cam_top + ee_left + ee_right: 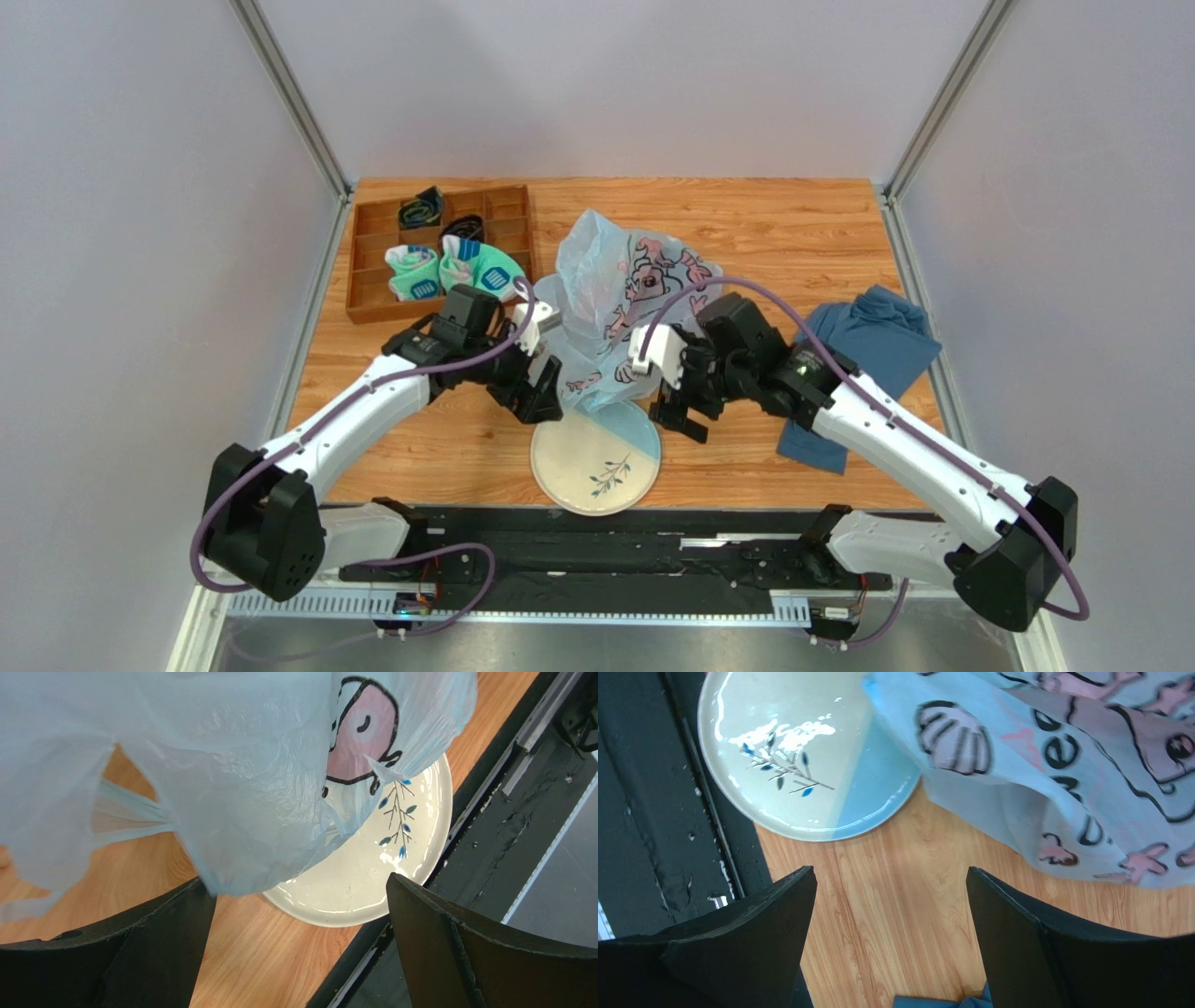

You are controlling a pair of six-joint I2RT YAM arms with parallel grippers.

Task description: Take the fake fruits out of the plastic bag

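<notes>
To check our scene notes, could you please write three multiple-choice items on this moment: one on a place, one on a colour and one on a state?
1. Where on the table does the dark-blue cloth lie?
A. far-left corner
B. right side
C. near middle

2. What colour fills the figures printed on the plastic bag?
A. green
B. yellow
C. pink

3. How does the right tool stand?
A. open, nothing between its fingers
B. shut on the plastic bag
C. shut on the dark-blue cloth

Key:
1 B: the overhead view shows it at the right edge.
2 C: pink shapes with dark outlines show in every view.
3 A: the right wrist view shows only bare wood between its spread fingers.
</notes>
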